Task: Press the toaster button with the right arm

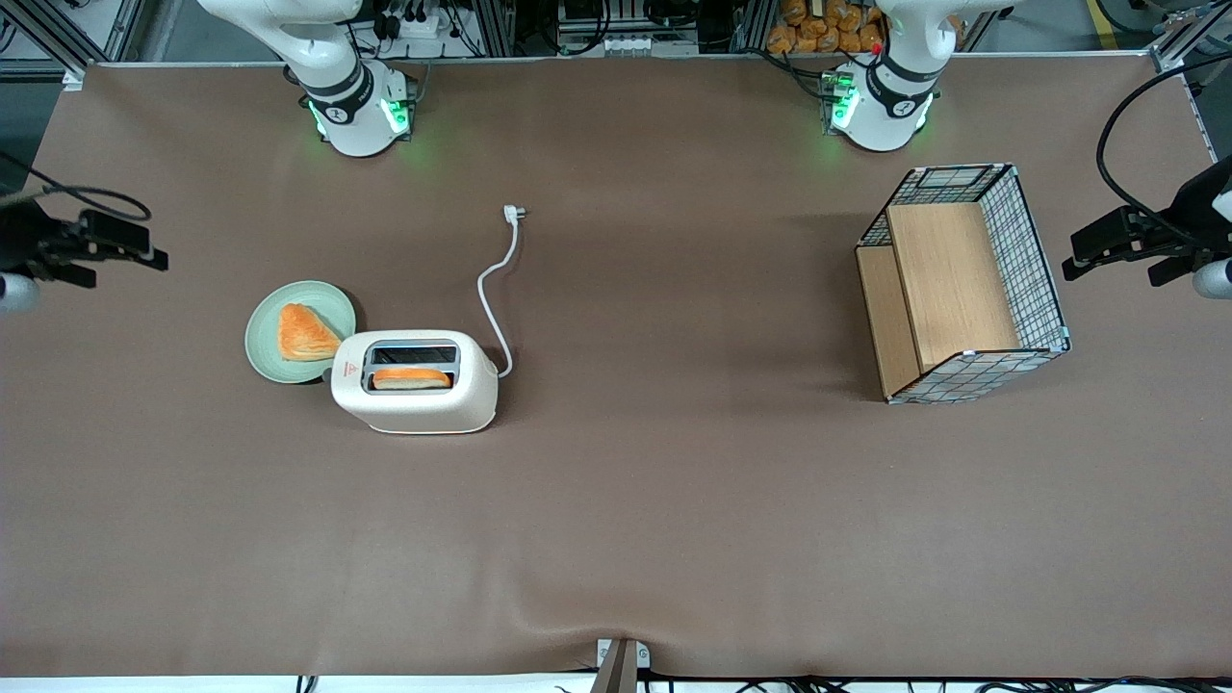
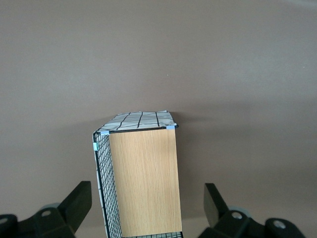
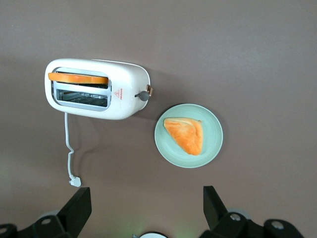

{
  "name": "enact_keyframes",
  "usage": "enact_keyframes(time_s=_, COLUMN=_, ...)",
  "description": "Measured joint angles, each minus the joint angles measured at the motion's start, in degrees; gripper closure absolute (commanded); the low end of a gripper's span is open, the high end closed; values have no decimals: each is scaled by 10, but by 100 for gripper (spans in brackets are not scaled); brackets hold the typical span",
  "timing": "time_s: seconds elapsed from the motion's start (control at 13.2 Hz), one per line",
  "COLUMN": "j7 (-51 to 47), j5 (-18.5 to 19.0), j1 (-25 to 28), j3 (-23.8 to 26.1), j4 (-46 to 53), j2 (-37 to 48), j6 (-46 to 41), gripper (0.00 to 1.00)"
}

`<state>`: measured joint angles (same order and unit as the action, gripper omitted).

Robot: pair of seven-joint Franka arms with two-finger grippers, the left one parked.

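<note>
While the toaster [image 1: 415,395] stands on the table [image 1: 616,529] beside a green plate [image 1: 272,358] of bread, its button [image 3: 144,95] is hidden in the front view. The gripper [image 3: 143,210], partly cut off, hovers well apart toward the working arm's end, fingers [image 3: 74,210] spread wide, empty.

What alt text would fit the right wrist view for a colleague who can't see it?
A cream toaster lies on brown table, one bread slice in a slot, its button facing a green plate holding a pastry. The open pincer hovers above, touching nothing.
</note>
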<state>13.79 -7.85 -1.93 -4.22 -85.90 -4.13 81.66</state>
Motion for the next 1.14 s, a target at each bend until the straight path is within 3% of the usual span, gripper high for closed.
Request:
enact_keyframes(time_s=0.61, j7=-111, j5=48, j1=4, j3=0, j4=-8, j2=42, j6=-34, gripper=0)
enact_keyframes(time_s=1.14, j7=-123, j5=61, j1=6, j3=5, j4=8, j2=51, j6=-42, gripper=0)
